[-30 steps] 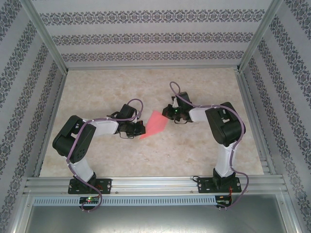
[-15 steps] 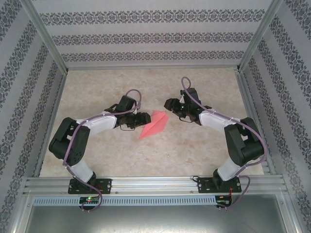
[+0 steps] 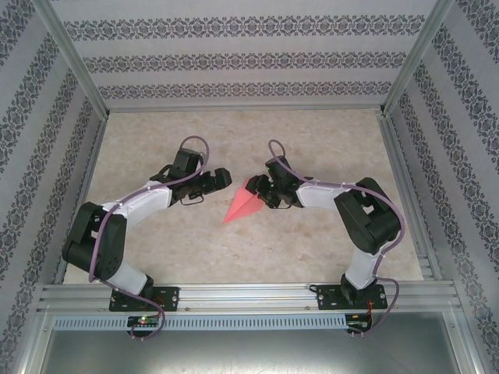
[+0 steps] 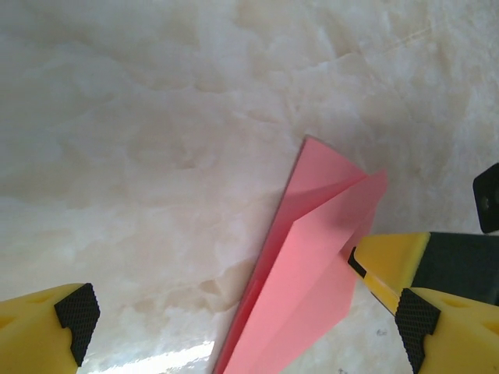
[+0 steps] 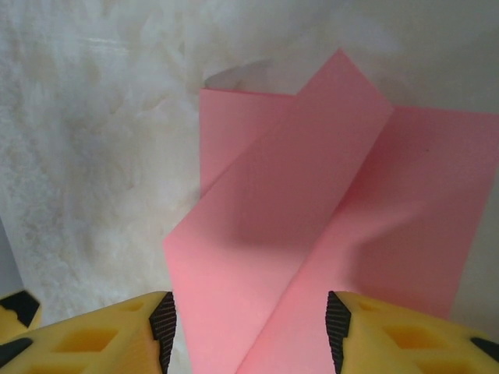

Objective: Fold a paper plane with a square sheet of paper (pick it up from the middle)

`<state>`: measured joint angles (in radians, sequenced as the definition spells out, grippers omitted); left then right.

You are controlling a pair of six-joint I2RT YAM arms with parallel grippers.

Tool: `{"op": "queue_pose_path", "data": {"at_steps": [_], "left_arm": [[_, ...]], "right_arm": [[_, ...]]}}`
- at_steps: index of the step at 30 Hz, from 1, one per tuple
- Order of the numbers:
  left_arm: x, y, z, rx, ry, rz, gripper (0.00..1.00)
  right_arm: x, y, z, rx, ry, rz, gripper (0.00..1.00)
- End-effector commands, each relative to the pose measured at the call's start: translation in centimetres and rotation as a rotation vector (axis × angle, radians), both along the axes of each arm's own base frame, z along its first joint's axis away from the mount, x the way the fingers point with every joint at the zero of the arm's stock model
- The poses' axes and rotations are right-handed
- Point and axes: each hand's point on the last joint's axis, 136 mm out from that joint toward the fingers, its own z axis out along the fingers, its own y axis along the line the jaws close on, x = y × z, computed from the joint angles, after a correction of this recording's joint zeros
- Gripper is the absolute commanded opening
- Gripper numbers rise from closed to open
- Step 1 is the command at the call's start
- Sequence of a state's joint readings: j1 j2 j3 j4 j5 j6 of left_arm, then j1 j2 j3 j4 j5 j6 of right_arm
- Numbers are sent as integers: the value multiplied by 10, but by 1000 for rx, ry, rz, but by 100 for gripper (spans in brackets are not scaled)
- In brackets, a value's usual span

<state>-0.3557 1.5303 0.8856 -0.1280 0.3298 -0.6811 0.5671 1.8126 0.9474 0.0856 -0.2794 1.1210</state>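
Marble table (image 3: 312,249), paper plane (image 3: 242,204) lying light and flimsy; my left gripper (image 4: 245,327) gapes wide, right gripper (image 5: 249,327) straddles it, jaws apart. I'd pinch its stiffer middle fold.

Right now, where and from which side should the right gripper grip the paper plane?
Likely the raised centre fold at the wide tail of the paper plane, from above: open jaws of the right gripper straddle it; wings lie flat.

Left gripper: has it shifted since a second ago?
Yes. The left gripper now sits farther from the near rail than before, and its jaws have opened wide.
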Motion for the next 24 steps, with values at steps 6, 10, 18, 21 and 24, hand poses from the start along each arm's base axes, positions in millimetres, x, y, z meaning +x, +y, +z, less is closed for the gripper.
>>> {"op": "queue_pose_path", "data": {"at_steps": [6,10,18,21,24], "left_arm": [[-6,19,-2,19,21,41,100],[-7,22,-5,16,42,57,100],[-9,15,-10,-107,94,85,100],[-12,14,-3,-157,98,79,100],[-13,9,13,-261,86,56,100]], "right_arm": [[9,37,5,153,-27,32,42],[8,40,1,186,-42,17,37],[13,41,9,240,-119,5,15],[21,39,39,295,-216,45,10],[28,35,77,356,-316,109,8]]}}
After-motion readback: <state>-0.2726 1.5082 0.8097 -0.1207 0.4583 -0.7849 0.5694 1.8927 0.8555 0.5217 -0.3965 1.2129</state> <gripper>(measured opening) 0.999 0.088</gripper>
